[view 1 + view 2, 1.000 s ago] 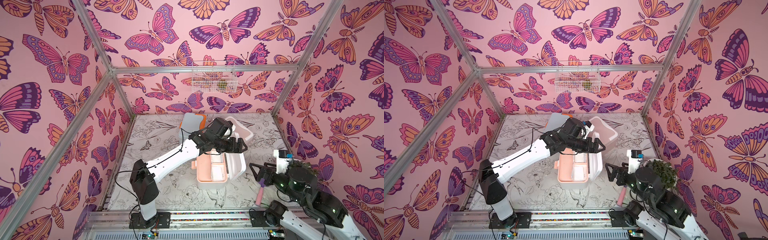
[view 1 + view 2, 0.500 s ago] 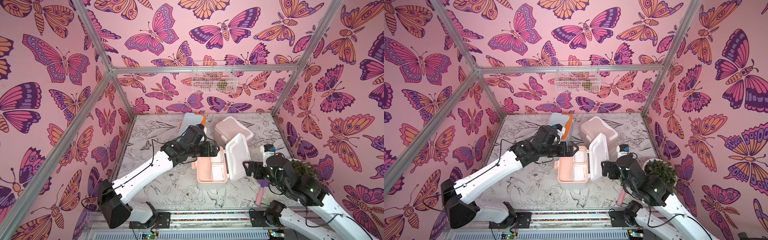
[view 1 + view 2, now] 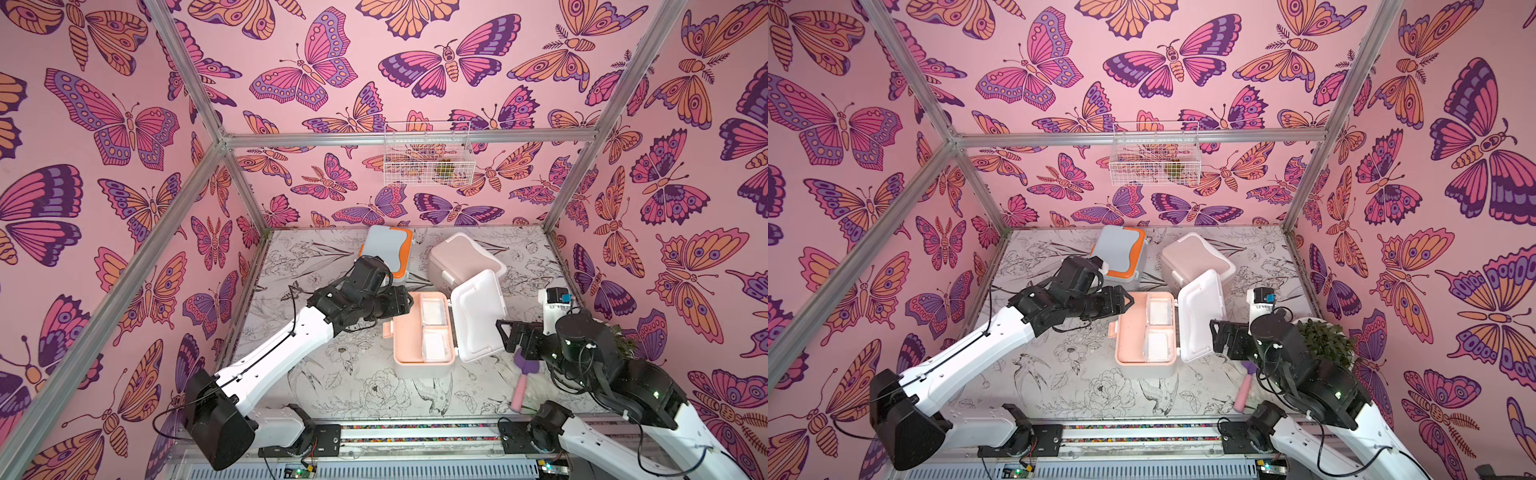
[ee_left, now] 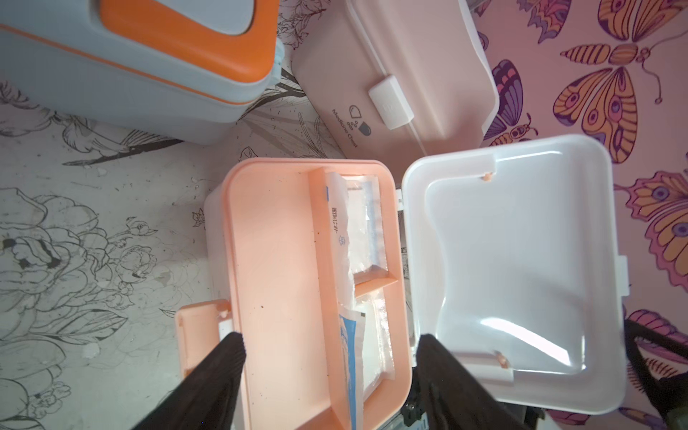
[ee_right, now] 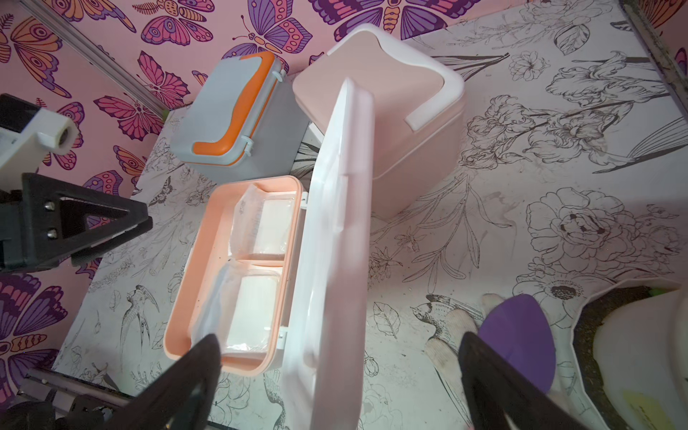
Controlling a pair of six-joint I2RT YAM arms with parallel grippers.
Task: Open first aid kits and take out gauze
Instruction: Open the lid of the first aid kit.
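Note:
The white first aid kit with its peach tray lies open mid-table. Its white lid stands open on the right. Two gauze packets lie in the tray's small compartments. My left gripper hovers open at the tray's left, holding nothing. My right gripper is open, its fingers either side of the lid's edge. The blue kit and pink kit are shut behind.
A purple brush with a pink handle lies on the table under my right arm. A potted plant stands by the right wall. A wire basket hangs on the back wall.
My left gripper drew back from the white lid to the tray's left side and its jaws narrowed a little. The lid now leans further open. My right gripper stayed by the lid.

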